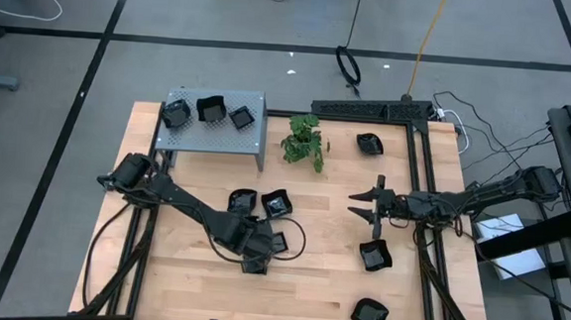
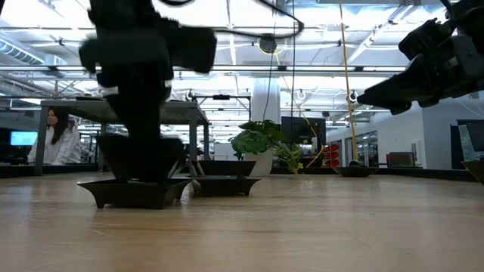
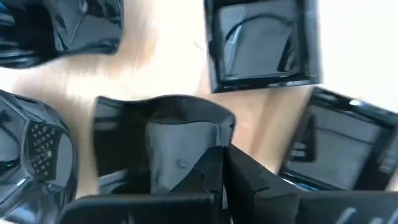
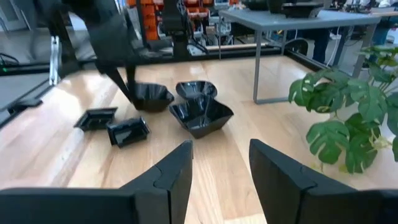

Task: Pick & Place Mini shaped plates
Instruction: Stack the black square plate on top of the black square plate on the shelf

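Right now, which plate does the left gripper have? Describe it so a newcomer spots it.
Start at the grey shelf, then come toward the table's front edge to the plate cluster at mid-table. The held plate is the cluster's middle one, the only one with the left gripper shut on its rim.

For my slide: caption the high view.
Left claw shut on a mini plate; right claw open mid-table.
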`<action>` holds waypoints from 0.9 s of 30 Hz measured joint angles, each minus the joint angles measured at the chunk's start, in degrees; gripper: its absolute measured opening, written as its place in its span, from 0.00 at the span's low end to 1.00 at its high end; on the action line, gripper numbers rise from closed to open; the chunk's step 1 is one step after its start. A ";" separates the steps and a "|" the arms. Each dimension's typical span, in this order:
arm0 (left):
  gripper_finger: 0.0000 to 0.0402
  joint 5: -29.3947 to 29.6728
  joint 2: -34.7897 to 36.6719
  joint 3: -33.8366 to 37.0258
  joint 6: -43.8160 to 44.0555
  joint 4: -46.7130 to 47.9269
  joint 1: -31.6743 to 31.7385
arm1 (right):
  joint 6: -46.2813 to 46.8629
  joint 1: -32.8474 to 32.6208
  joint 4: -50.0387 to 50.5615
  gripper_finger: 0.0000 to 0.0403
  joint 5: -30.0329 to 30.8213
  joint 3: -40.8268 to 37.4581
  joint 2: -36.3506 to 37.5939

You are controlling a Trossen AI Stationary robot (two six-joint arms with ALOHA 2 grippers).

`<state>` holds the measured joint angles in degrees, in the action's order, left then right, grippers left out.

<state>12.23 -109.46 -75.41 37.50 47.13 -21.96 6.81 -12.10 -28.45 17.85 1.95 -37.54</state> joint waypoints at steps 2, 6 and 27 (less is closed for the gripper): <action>0.02 0.16 1.46 -0.29 0.08 -0.38 -0.26 | 0.00 0.00 0.20 0.36 0.00 -0.89 -0.04; 0.01 1.04 5.62 -0.29 0.25 -0.53 -0.63 | 0.00 0.00 2.05 0.36 0.00 -0.93 -0.21; 0.02 34.14 33.96 -0.34 -24.19 0.74 7.77 | 0.00 0.00 1.71 0.35 0.02 -1.11 -0.37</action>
<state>46.37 -75.49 -75.75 13.32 47.87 -14.20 6.81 -12.10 -26.74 17.87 0.84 -37.91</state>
